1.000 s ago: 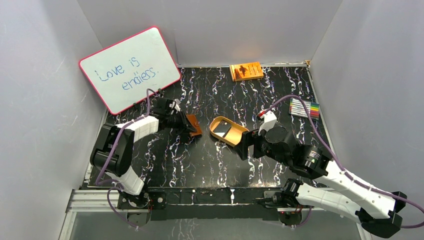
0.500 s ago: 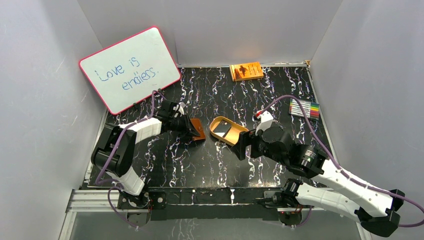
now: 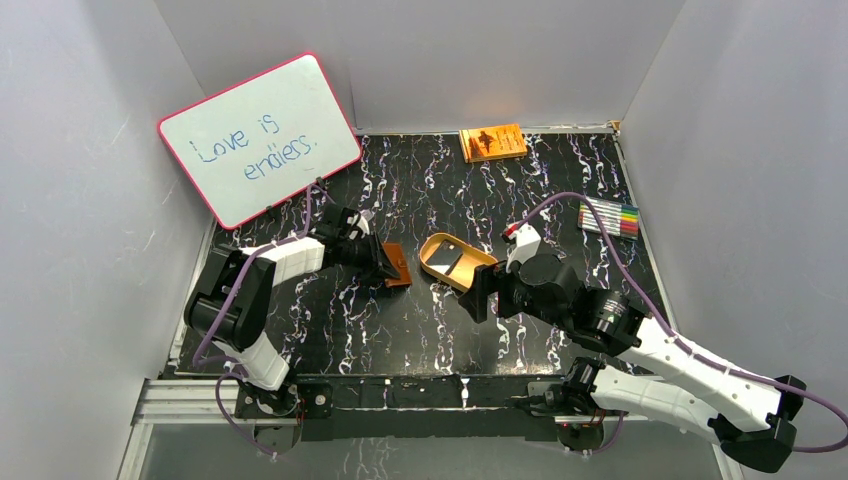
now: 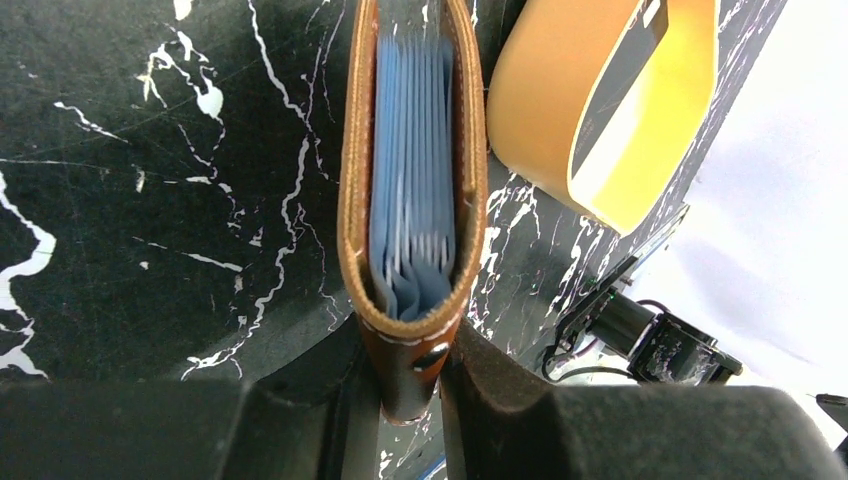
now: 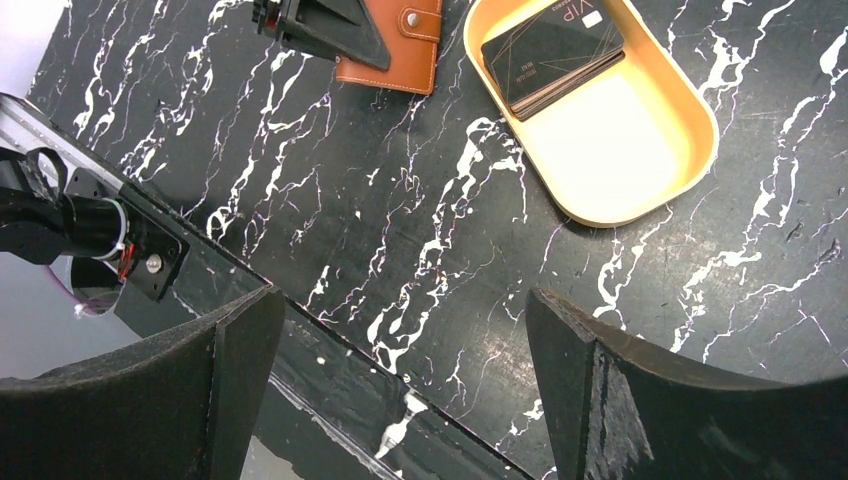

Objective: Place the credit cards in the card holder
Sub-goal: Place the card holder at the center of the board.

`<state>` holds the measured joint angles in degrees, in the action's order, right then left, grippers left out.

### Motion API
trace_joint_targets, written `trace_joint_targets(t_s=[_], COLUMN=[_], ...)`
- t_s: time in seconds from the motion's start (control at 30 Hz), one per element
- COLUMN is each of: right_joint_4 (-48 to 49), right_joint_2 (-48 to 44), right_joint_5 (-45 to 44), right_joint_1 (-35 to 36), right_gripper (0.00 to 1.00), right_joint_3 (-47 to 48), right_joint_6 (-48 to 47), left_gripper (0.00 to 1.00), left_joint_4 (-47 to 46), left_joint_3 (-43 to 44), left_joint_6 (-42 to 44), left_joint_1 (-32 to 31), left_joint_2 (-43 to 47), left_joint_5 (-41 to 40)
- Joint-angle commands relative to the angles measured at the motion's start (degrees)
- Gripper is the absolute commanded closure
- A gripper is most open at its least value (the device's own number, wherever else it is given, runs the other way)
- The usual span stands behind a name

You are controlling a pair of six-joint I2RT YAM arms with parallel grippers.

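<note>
The small brown leather card holder (image 4: 412, 345) is just beside the tan oval tray (image 5: 610, 140), over the black table (image 5: 400, 200) with its wiggly white lines. It gapes a little, so you can see soft pale blue pockets inside. The left gripper (image 4: 408, 390) has its jaws squeezed close on the end with the shiny metal snap. A little stack of flat dark credit cards (image 5: 553, 52) lies in one end of the smooth tray, and the right gripper (image 5: 400, 300) hangs above the table nearby, jaws wide apart, holding nothing.

top: overhead, far | L wrist: close on card holder (image 4: 412, 335) | R wrist: downward | shared: tray (image 5: 610, 150)
</note>
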<state>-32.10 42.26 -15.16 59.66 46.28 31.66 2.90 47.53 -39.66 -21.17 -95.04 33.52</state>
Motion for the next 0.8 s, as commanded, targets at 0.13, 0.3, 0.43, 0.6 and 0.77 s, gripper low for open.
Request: trace_joint_targets(t_s=[0.13, 0.3, 0.43, 0.6, 0.77], right_joint_4=[3.0, 3.0, 3.1, 3.0, 2.8], right_joint_2=[-1.4, -1.3, -1.2, -1.2, -0.5], right_joint_5=[-0.9, -1.1, -0.9, -0.9, -1.2], right_joint_1=[0.1, 0.1, 0.1, 0.1, 0.1], right_gripper=[0.02, 0.02, 0.02, 0.02, 0.02], right_joint_3=[0.8, 1.0, 1.1, 0.9, 1.5], right_joint_6=[0.0, -0.2, -0.3, -0.2, -0.2], left_gripper=[0.68, 0.62, 0.60, 0.59, 0.58], left_joint_4=[3.1, 4.2, 4.6, 5.4, 5.4], left_joint_3=[-0.7, -0.6, -0.5, -0.5, -2.1], left_joint_6=[2.2, 2.7, 2.7, 3.5, 3.7], left_joint_1=[0.1, 0.1, 0.1, 0.1, 0.1], left_joint_2=[0.6, 1.1, 1.2, 1.5, 2.8], left_joint_5=[-0.5, -2.3, -3.0, -4.1, -6.6])
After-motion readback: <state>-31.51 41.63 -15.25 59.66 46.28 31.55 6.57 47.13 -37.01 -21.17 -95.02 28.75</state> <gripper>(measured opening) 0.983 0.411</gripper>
